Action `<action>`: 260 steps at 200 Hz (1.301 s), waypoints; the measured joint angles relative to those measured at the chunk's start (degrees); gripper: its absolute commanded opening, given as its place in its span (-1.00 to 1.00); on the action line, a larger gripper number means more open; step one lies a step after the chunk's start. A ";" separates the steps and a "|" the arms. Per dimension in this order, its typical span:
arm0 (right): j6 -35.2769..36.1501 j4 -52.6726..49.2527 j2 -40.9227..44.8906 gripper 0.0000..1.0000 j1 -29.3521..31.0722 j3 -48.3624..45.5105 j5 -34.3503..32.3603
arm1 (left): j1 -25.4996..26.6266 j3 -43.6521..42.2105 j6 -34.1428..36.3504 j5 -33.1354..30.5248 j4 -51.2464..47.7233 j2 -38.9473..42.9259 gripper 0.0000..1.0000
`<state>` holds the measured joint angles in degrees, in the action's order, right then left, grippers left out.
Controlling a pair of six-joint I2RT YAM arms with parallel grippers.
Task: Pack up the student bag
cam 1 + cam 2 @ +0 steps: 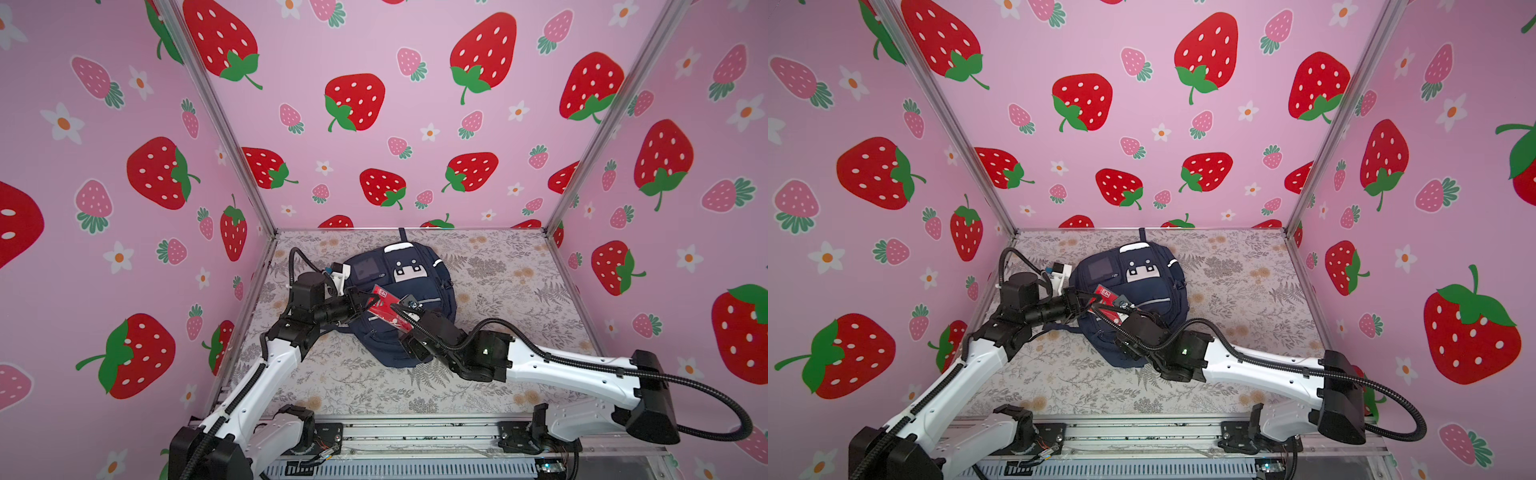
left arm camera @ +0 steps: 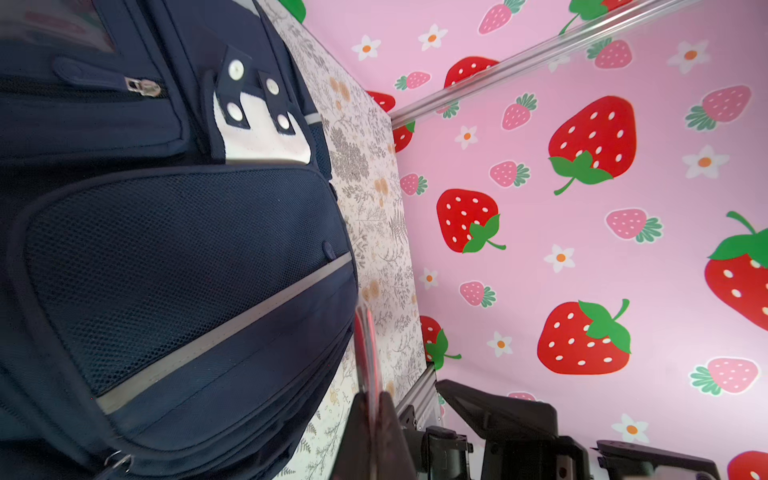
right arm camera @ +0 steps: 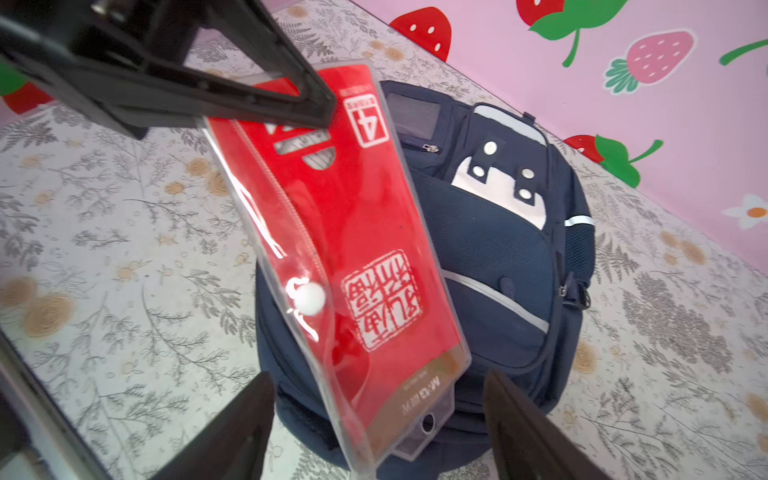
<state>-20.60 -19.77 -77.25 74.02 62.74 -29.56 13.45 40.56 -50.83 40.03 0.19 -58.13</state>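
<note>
l gripper clamps red pouch over bag; r gripper open, not gripping.

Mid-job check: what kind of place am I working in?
Probably a staged robot test booth: strawberry-print panel walls on aluminium posts, a floral-covered tabletop, and a left arm and right arm mounted on a front rail.

The student bag is matt navy cloth with a coarse mesh panel; the red pouch is sleeved in glossy, clear plastic.
</note>
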 measured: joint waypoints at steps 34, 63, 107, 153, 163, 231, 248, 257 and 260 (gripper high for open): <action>-7.19 2.60 5.01 0.63 -8.68 -1.88 10.01 | -0.09 -5.70 -6.32 -2.93 9.77 3.72 -1.00; -15.85 12.74 13.94 0.55 -16.33 -8.72 24.33 | -0.11 -10.14 -10.99 -6.12 17.18 7.69 -1.00; -29.40 26.38 16.35 0.33 -20.50 -17.07 37.00 | -0.13 -17.77 -18.75 -11.50 29.64 12.09 -1.00; -37.31 35.41 13.42 0.08 -21.20 -19.65 43.04 | -0.13 -22.16 -24.11 -15.47 35.39 15.50 -1.00; -38.42 37.00 12.90 0.08 -21.22 -19.89 43.54 | -0.13 -22.29 -24.52 -15.89 35.82 16.37 -1.00; -43.10 44.19 12.33 0.11 -21.29 -22.53 43.93 | -0.11 -22.97 -26.73 -17.59 37.33 20.33 -1.00; -44.13 46.75 11.21 -0.08 -21.29 -22.53 44.70 | -0.11 -23.19 -27.28 -17.59 37.31 20.00 -1.00; -44.46 47.65 10.40 -0.31 -21.29 -22.51 45.05 | -0.11 -23.23 -27.50 -17.57 37.33 19.85 -1.00; -44.44 48.11 10.08 -0.37 -21.29 -22.49 45.18 | -0.11 -23.23 -27.50 -17.59 37.33 19.80 -1.00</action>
<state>-65.04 28.34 -67.18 52.73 40.25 15.62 13.34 17.32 -78.32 22.44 37.52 -38.33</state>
